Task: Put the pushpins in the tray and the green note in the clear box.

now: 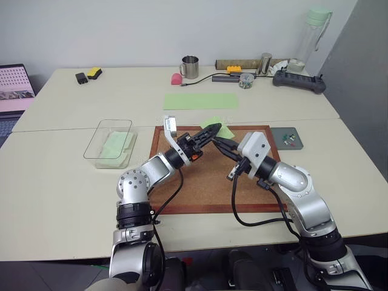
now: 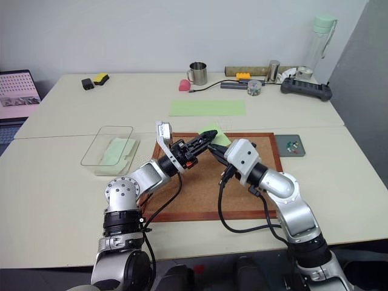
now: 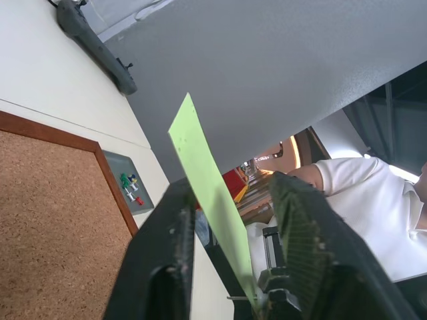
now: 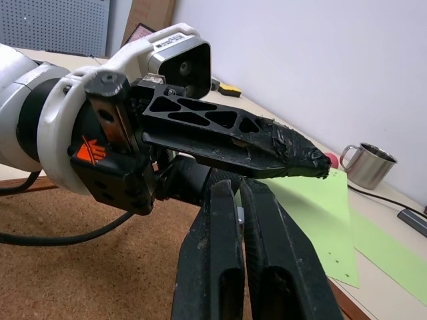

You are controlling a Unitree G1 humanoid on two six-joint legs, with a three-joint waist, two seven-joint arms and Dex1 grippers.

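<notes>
Meeting above the cork board [image 1: 206, 182], both claws are at the green note [image 3: 208, 193], the left one closing on it.

Pale tables [image 1: 73, 182] pushed together, seams visible. Middle near the front edge: cork board [image 1: 206, 188]. Off its left side: clear box [image 1: 110, 143], green paper inside. Off its right back corner: grey tray [image 1: 286, 138] with pushpins [image 1: 290, 139]. Behind the board: long green sheet [image 1: 200, 100]. Along the back edge: metal mug [image 1: 190, 66], pink item [image 1: 176, 79], yellow-and-black blocks [image 1: 88, 74], black power strip [image 1: 298, 82], tall bottle [image 1: 314, 36]. Laptop [image 1: 13, 91] at far left edge.
</notes>
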